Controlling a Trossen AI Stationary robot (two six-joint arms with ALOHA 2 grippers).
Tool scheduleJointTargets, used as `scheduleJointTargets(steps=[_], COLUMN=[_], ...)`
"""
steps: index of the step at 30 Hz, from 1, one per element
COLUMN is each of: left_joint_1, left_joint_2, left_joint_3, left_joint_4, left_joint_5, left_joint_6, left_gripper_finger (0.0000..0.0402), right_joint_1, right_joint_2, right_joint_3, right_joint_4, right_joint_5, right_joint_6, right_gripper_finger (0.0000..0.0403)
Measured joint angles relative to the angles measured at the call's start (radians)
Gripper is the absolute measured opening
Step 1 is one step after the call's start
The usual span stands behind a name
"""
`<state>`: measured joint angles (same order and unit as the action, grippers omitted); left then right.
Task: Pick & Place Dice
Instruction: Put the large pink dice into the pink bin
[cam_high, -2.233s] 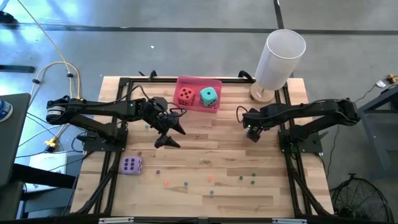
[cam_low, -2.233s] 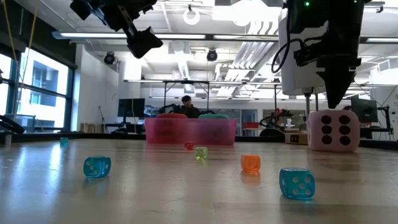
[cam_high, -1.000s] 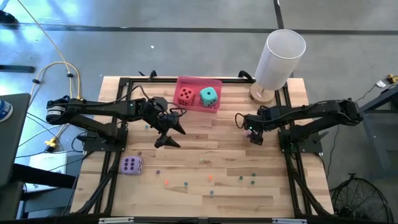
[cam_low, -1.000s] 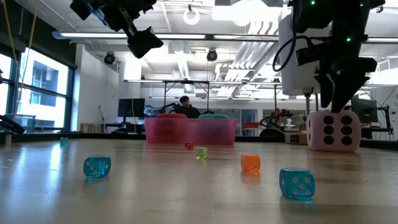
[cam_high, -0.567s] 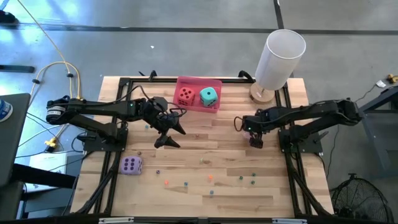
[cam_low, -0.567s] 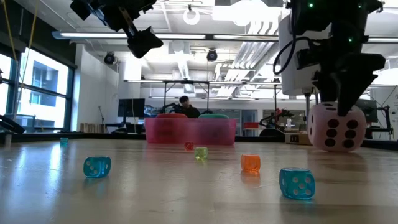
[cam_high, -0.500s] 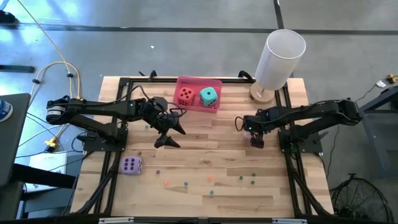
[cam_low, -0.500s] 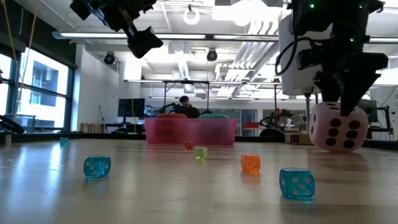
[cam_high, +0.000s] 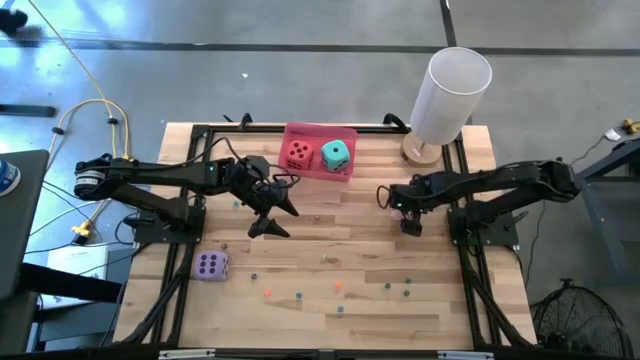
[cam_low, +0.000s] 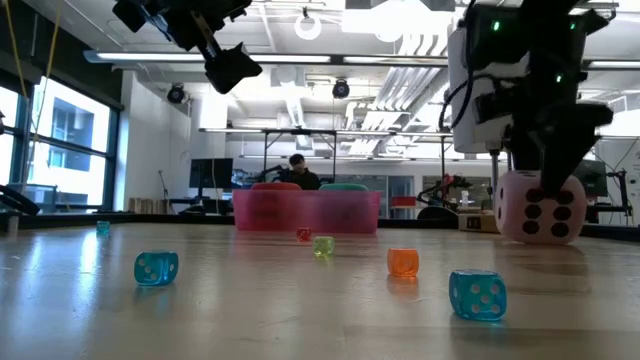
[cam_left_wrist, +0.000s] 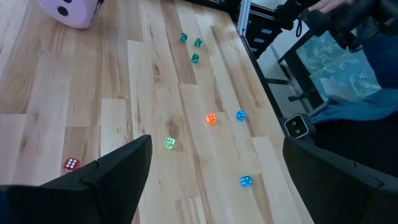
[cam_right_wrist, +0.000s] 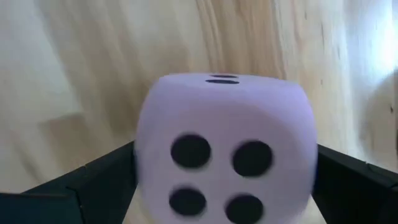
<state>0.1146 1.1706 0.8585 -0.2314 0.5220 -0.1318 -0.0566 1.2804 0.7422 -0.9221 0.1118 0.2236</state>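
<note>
A pink die (cam_low: 541, 207) with dark pips sits tilted on the table at the right. My right gripper (cam_low: 545, 172) stands open over it, one finger on each side (cam_right_wrist: 225, 186). A red die (cam_high: 297, 153) and a teal die (cam_high: 336, 154) lie in the pink tray (cam_high: 320, 131) at the far edge. A purple die (cam_high: 211, 265) rests on the table near the left. My left gripper (cam_high: 272, 212) hangs open above the table's middle left, holding nothing. Several tiny dice (cam_low: 403, 262) are scattered near the front. My right gripper comes at the pink die from above, its fingers (cam_right_wrist: 102, 183) pointing down along two opposite side faces (cam_right_wrist: 146, 155). The die fills the gap between them. It leans, one lower edge (cam_low: 535, 238) on the table; whether both fingers touch it, I cannot tell.
A tall white cylinder (cam_high: 450, 88) on a wooden base stands at the far right corner. Black frame rails (cam_high: 180, 280) run along the table's left and right sides. Bare wood lies between the two arms. A person (cam_low: 298, 170) sits far behind the table.
My right gripper has sunk a little over the pink die, still open. The die, which sat flat a second ago, has tipped and now leans on one lower edge.
</note>
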Motion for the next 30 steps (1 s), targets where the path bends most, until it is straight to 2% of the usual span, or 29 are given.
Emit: scheduleJointTargets(steps=[5,15,22,27,30], left_joint_1=[0.0,0.0,0.0,0.0,0.0], left_joint_2=[0.0,0.0,0.0,0.0,0.0], left_joint_3=[0.0,0.0,0.0,0.0,0.0], left_joint_4=[0.001,0.001,0.001,0.001,0.001], left_joint_5=[0.0,0.0,-0.001,-0.003,-0.002], left_joint_6=[-0.002,0.002,0.004,0.005,0.004], left_gripper_finger=[0.0353,0.0353,0.0353,0.0353,0.0353], right_joint_1=[-0.027,-0.112,-0.107,-0.072,-0.051], right_joint_2=[0.046,0.22,0.181,0.119,0.104], right_joint_3=[-0.036,-0.097,-0.067,-0.013,0.026], right_joint_4=[0.21,0.29,0.315,0.394,0.482], right_joint_5=[-0.072,-0.166,-0.172,-0.168,-0.203], right_joint_6=[0.018,0.009,-0.004,-0.021,-0.044], right_gripper_finger=[0.04,0.0387,0.0384,0.0386,0.0383])
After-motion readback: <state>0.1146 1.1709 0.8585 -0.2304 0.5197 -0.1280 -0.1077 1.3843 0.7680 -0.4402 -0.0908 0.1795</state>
